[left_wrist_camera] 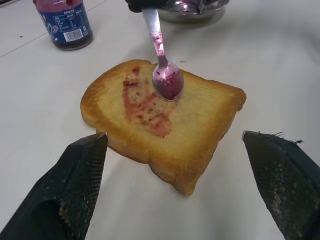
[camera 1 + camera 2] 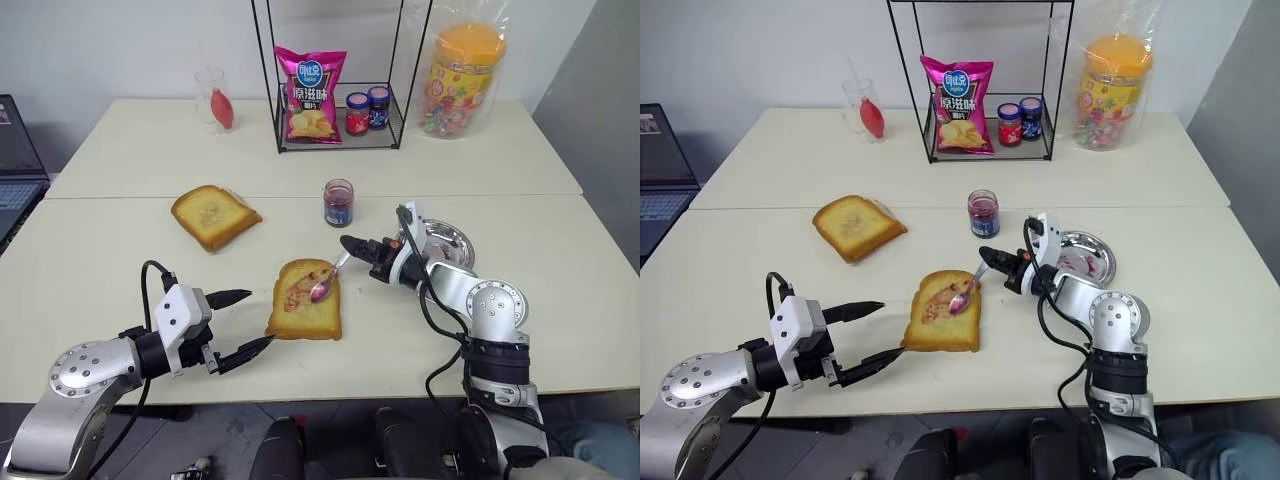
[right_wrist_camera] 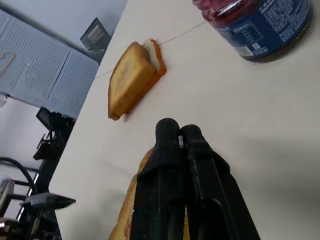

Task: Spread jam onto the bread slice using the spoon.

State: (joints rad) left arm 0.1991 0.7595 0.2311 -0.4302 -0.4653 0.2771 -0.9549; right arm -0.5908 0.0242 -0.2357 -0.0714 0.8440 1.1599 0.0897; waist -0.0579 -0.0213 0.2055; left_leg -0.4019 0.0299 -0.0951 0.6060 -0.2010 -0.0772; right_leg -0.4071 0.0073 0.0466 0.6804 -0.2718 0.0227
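Right gripper jaws clenched on the spoon, bowl resting on the jam-smeared bread slice at table centre; left gripper, at 8 o'clock, jaws released.

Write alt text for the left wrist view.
A jam-coated spoon rests bowl-down on a bread slice already streaked with red jam, framed by the open left gripper. The jam jar and a steel dish sit behind.
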